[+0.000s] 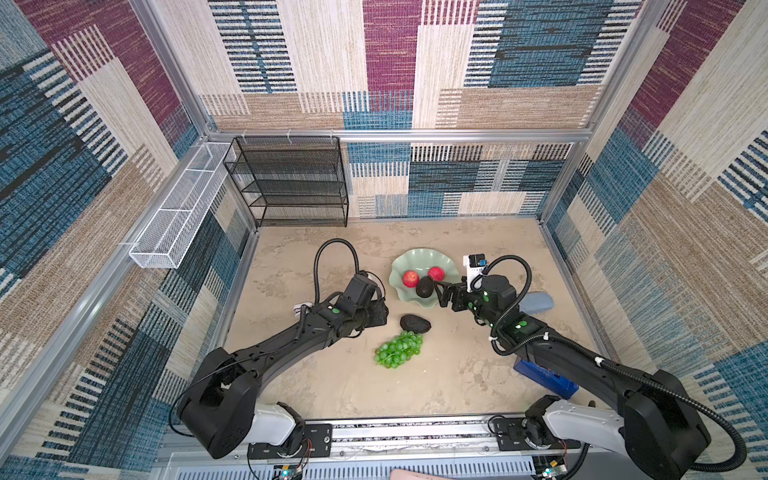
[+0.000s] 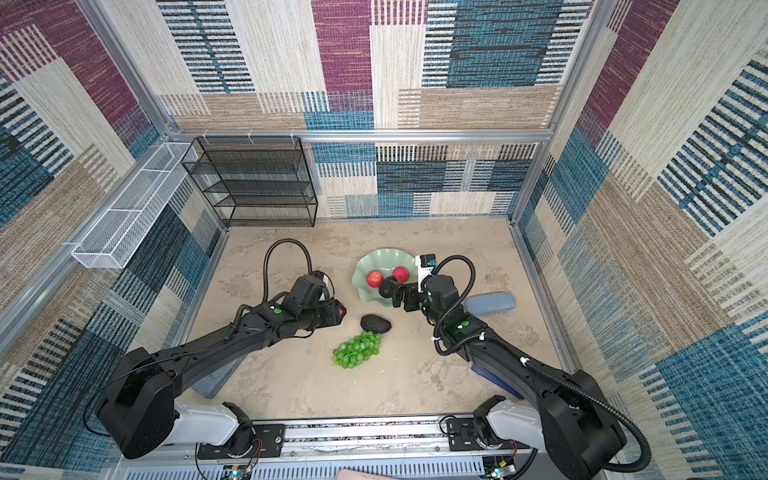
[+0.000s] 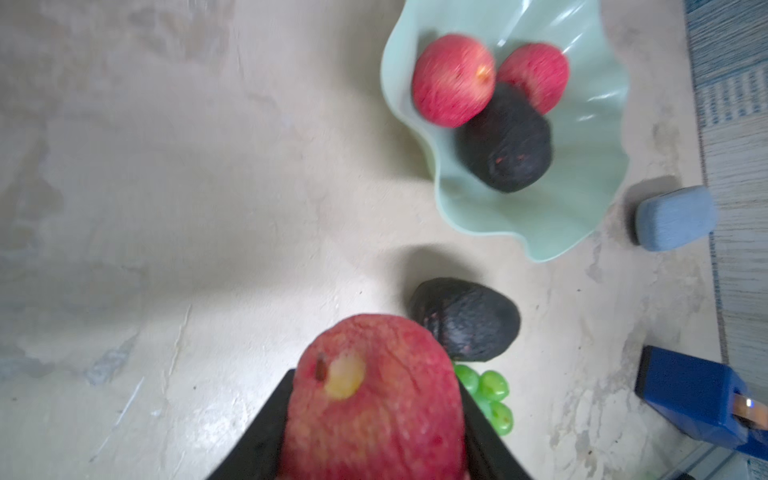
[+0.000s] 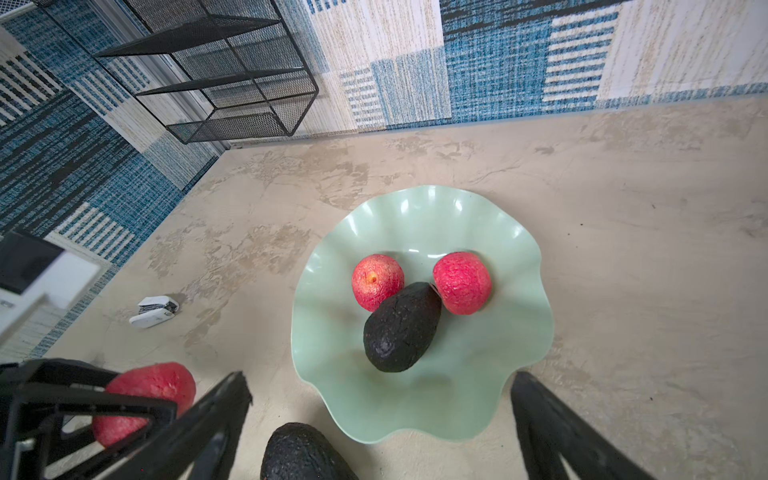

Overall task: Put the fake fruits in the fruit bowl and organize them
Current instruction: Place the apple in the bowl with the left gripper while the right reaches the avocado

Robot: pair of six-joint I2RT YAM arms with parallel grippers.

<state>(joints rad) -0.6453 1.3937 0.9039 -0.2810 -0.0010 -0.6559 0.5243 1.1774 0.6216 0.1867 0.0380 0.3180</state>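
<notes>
Roughly half done: the bowl (image 1: 419, 255) holds two apples (image 1: 410, 279) (image 1: 436, 273) and one avocado (image 1: 424, 287). The third apple (image 3: 374, 407) is pinched in the left hand (image 2: 332, 313), near the bowl. A second avocado (image 1: 414, 323) and the grapes (image 1: 399, 349) lie just beside each other on the tabletop (image 1: 332, 374). The right hand (image 1: 441, 294) hangs spread wide over the bowl's edge, holding nothing. Count: three apples, two avocados, one grape bunch, one bowl
</notes>
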